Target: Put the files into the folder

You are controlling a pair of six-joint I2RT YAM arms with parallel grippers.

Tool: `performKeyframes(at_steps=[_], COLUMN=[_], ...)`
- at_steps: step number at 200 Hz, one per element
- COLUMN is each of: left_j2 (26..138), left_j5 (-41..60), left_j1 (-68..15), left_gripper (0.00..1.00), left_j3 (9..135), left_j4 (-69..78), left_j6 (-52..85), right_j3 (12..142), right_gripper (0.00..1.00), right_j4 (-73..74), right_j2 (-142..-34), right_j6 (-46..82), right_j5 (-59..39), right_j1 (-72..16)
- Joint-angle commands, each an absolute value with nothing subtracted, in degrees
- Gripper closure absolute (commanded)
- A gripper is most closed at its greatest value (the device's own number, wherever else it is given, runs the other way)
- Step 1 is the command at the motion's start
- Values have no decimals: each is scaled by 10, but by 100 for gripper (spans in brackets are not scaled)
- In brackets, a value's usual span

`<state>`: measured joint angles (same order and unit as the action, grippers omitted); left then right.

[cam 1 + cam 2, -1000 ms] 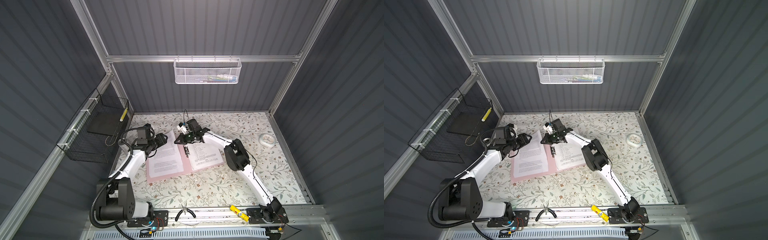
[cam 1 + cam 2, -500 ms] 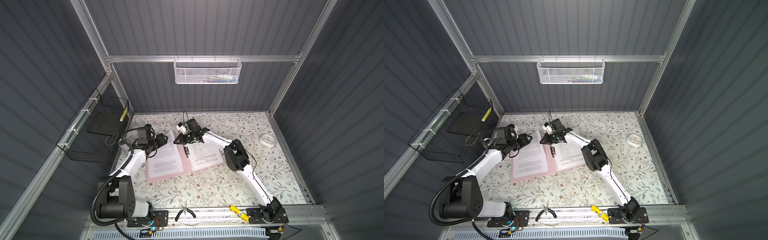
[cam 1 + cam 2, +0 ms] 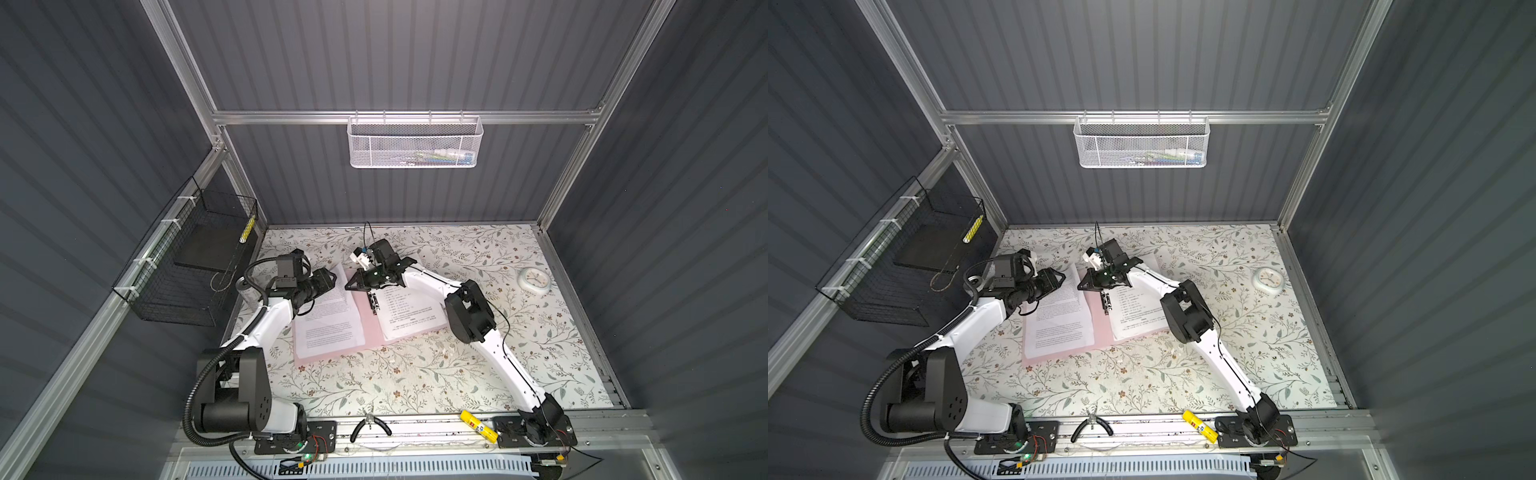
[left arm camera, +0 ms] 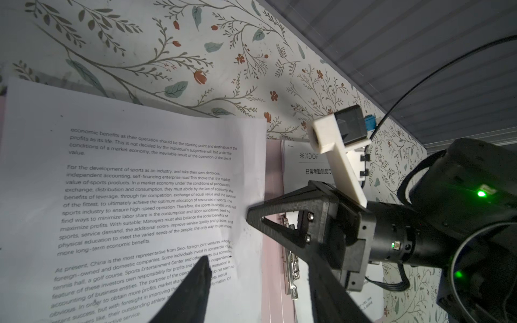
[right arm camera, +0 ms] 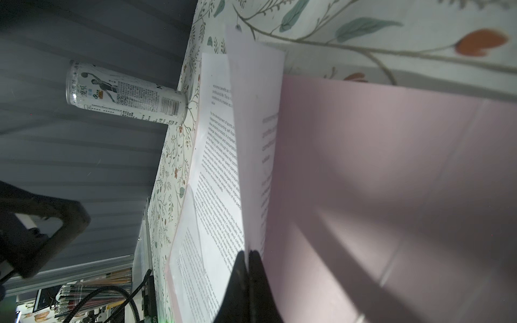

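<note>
1. The folder (image 3: 369,328) is lying open and flat on the table (image 3: 415,374), left of centre. Its spine is running near to far, with the clip (image 3: 375,302) along it.
2. The files (image 3: 328,336) are resting on it in two lots: a left stack (image 3: 1059,332) on the left leaf and a headed sheet (image 3: 409,311) on the right leaf.
3. The right claw (image 3: 350,286) is reaching across the spine with its jaws together, pinching the right-hand edge of the top sheet (image 4: 154,195) of the left stack, towards its far end. In the right wrist view that edge is curling up off the pink card.
4. The left claw (image 3: 332,276) is hovering over the far part of the same sheet, jaws apart and, as far as I can see, gripping nothing.
5. The sheet is lying leftward from the right claw, its long axis near to far, a little skewed from the spine. The clip is sitting just right of the pinch and nearer.
6. I am guessing the coming move is turning on drawing that edge rightward to the spine. The right arm is the one gripping, and the left is nearer the free side to steady it.
</note>
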<state>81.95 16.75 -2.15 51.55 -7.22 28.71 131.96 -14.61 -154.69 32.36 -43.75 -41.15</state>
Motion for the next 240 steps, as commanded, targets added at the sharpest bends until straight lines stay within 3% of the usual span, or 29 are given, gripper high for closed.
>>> performKeyframes(at_steps=[1,110,142,177,196,240], left_j2=[822,822,810,785,792,851], left_j5=[178,168,142,24,-34,-81], left_j1=[-19,-19,-19,-18,-15,14], left_gripper=[43,43,35,21,19,19], left_j3=[523,524,520,523,515,507], left_j4=[-65,-71,-83,-139,-152,-129], left_j6=[279,269,273,269,277,286], right_j3=[1311,1316,1313,1306,1279,1140], right_gripper=[100,100,100,55,49,43], right_j4=[-143,-179,-177,-189,-195,-216], right_j2=[-1550,-1526,-1532,-1514,-1477,-1329], right_j6=[327,291,297,293,290,258], right_j5=[-453,-455,-468,-462,-451,-354], right_j1=[-418,-383,-386,-383,-370,-304])
